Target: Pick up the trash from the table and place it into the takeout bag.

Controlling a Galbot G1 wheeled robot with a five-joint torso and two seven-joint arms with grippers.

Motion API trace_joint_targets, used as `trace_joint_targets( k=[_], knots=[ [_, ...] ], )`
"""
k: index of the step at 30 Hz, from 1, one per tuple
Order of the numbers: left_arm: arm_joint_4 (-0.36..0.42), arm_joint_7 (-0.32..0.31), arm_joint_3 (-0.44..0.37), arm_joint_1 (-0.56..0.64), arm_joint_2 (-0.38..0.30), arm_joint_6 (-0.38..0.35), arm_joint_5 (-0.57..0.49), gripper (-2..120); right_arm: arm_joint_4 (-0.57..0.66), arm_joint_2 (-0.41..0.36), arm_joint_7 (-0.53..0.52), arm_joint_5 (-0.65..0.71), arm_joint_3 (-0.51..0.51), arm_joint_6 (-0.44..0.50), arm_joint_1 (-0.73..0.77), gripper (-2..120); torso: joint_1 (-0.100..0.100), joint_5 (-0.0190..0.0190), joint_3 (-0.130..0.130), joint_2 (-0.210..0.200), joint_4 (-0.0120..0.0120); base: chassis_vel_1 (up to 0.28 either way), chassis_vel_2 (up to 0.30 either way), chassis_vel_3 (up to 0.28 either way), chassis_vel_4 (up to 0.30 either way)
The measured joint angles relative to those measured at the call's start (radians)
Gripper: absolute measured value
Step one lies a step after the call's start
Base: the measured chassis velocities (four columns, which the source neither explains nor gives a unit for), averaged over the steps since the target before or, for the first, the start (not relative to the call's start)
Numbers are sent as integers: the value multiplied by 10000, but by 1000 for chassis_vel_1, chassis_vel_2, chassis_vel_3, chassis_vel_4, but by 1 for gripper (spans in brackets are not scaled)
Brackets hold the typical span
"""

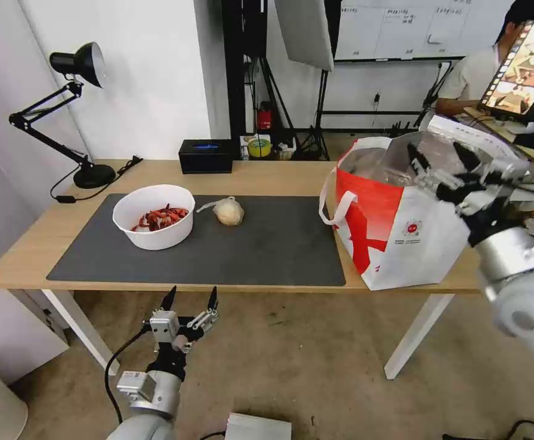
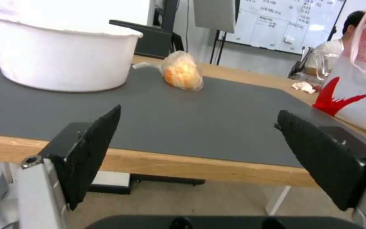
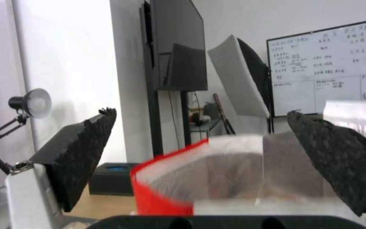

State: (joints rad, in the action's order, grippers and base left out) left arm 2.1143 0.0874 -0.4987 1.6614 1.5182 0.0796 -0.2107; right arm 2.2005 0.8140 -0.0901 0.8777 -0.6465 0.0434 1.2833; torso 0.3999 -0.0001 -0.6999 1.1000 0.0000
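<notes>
Black desk lamp is seen far left, cable trailing. Black tissue box sits at far edge, centre. Whiteboard is mounted behind, monitor far right.

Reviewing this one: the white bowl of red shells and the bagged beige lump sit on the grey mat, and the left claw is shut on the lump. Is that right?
Not quite. The white bowl and the bagged beige lump do sit on the grey mat, but the left claw is open and holds nothing, below the table's front edge. The head view shows this, and the left wrist view shows its fingers spread.
</notes>
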Motion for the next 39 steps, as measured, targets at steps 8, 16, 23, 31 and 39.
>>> trace_joint_targets(
  k=[8, 16, 23, 31, 39],
  knots=[
    [-29, -12, -34, -46, 32, -1, -18, 100, 74, 1478, 303, -1948, 189, 797, 1245, 99, 1, -1, 0, 0, 0, 0, 0, 0, 0],
    [-289, -45, 101, -201, 161, -3, 300, 100, -449, 2726, 773, -3377, 432, 1567, 2206, 99, 0, 0, 0, 0, -1, 0, 0, 0, 0],
    [-782, -296, 417, -555, 145, 108, 563, 100, -1092, 3447, 918, -4336, 616, 2020, 2625, 99, 1, -1, 0, 0, 0, 0, 0, 0, 0],
    [-707, -408, 543, -603, -20, 157, 577, 100, -1303, 4406, 994, -5573, 1007, 2435, 3381, 100, 1, 0, 0, 0, 0, 0, 0, 0, 0],
    [-165, -523, 233, -321, -56, 158, 746, 100, -1251, 5228, 532, -6994, 1960, 2491, 3854, 100, 1, -2, 0, 0, 1, 0, 0, 0, 0]
  ],
)
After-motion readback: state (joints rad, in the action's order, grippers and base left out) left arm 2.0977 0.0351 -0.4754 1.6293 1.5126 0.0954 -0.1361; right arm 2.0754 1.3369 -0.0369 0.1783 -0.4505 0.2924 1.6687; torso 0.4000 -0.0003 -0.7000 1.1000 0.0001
